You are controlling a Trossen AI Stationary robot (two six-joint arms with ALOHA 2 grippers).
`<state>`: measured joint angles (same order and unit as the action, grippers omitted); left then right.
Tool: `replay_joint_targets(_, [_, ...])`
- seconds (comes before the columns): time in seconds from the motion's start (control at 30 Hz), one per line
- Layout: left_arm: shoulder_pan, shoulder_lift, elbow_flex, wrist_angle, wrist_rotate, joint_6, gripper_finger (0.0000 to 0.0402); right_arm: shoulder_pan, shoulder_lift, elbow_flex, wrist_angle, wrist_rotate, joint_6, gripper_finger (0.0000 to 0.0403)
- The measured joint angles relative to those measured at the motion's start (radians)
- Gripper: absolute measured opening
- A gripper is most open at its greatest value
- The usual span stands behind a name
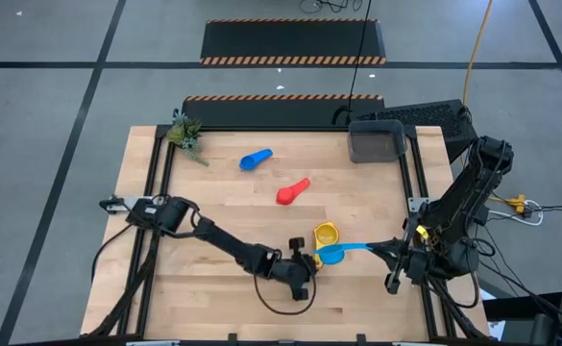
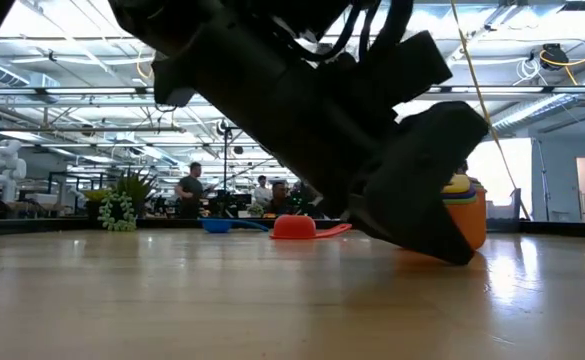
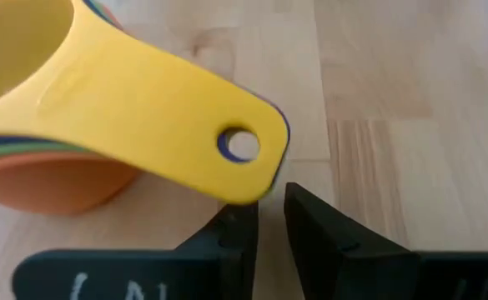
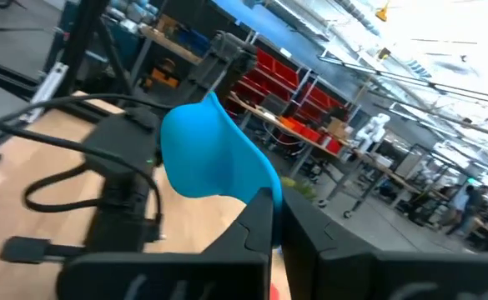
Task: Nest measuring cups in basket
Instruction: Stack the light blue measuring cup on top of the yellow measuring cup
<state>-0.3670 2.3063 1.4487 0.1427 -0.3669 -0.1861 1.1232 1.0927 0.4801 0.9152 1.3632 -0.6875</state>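
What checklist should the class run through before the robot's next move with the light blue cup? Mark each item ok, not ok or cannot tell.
1. Right gripper shut on the light blue cup by its handle: ok.
2. Stack topped by the yellow cup upright on the table: ok.
3. Left gripper gripping the stack's handle: cannot tell; the fingers sit just at its tip.
4. Light blue cup centred over the stack: not ok, beside it.
5. Blue cup and red cup nested: not ok, loose.
6. Basket holds cups: not ok.
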Motion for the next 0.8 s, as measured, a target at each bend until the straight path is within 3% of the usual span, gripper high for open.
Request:
replay_joint_targets(0.27, [0.036,0.007,-0.002,0.075,0.023,0.058,0.0069,0.010,0.039,0.000,-0.004,0.001,-0.008,0.0000])
replay_joint_targets(0.67, [0.112,0.007,-0.003,0.090,0.050,0.015,0.0069,0.005,0.039,0.000,0.001,0.004,-0.028,0.0000])
replay_joint_targets(0.8, [0.108,0.007,-0.003,0.092,0.049,0.000,0.0069,0.005,0.039,0.000,-0.008,0.068,0.021,0.0000])
